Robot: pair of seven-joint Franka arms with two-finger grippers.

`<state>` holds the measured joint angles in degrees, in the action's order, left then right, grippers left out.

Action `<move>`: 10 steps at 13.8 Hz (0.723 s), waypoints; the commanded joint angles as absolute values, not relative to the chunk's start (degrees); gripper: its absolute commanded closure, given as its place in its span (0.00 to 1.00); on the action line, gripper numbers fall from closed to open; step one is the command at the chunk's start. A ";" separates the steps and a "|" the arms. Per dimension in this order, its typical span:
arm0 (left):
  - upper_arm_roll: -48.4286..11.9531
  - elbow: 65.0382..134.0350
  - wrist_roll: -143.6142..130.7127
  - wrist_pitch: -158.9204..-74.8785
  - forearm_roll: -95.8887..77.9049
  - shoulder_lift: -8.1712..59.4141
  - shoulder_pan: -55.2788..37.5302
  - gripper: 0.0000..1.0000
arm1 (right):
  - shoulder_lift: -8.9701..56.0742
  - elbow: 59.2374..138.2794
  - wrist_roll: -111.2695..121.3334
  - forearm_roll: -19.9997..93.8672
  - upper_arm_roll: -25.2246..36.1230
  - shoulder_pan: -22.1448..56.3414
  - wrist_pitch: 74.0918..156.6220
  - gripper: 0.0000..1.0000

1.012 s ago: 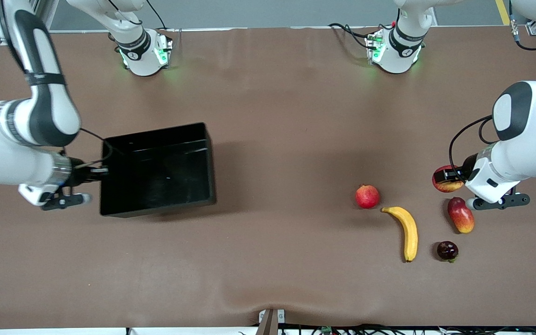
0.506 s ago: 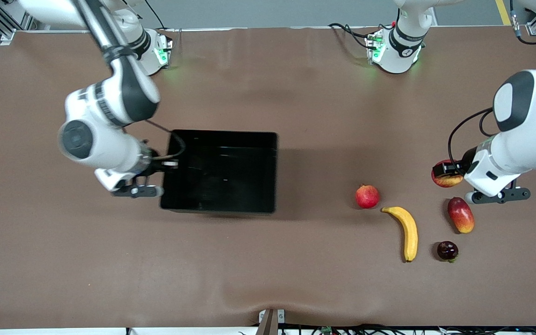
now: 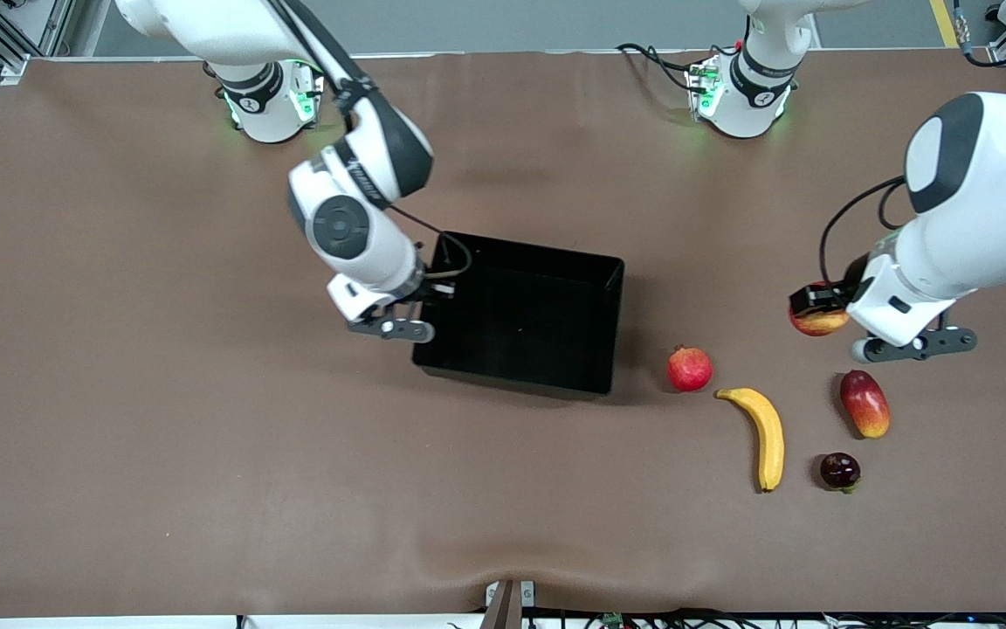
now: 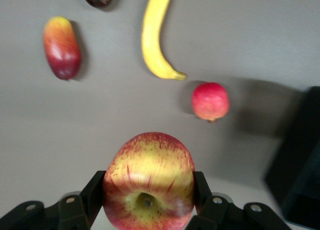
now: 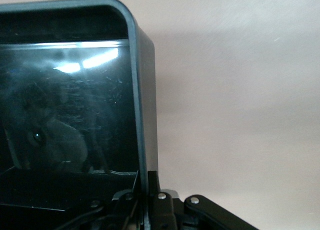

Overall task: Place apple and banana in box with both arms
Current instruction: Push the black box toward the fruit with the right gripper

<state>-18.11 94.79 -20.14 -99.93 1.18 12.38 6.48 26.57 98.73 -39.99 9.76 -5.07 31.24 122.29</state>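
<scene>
My left gripper is shut on the apple, red with yellow streaks, and holds it above the table at the left arm's end; the apple fills the left wrist view between the black fingers. The yellow banana lies on the table, also in the left wrist view. My right gripper is shut on the wall of the black box, which is held up mid-table; the right wrist view shows that wall pinched between the fingers.
A pinkish-red round fruit lies between the box and the banana. A red-yellow mango and a small dark fruit lie beside the banana toward the left arm's end.
My right arm has carried the box from the right arm's end to the middle of the table, turning it. My left gripper has lifted the apple and moved it slightly toward the box.
</scene>
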 commanded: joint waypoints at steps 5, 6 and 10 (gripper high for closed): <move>-19.78 95.71 -31.18 -103.00 -2.11 16.08 1.86 1.00 | 30.23 97.12 -44.65 10.64 -4.48 35.95 127.35 0.43; -19.78 95.80 -33.55 -103.79 -2.11 16.52 0.54 1.00 | 30.23 97.12 -44.91 10.63 -4.48 35.86 127.27 0.00; -19.69 96.33 -42.25 -106.16 -1.94 18.63 -5.00 1.00 | 29.45 96.94 -44.65 10.02 -4.39 35.16 126.74 0.00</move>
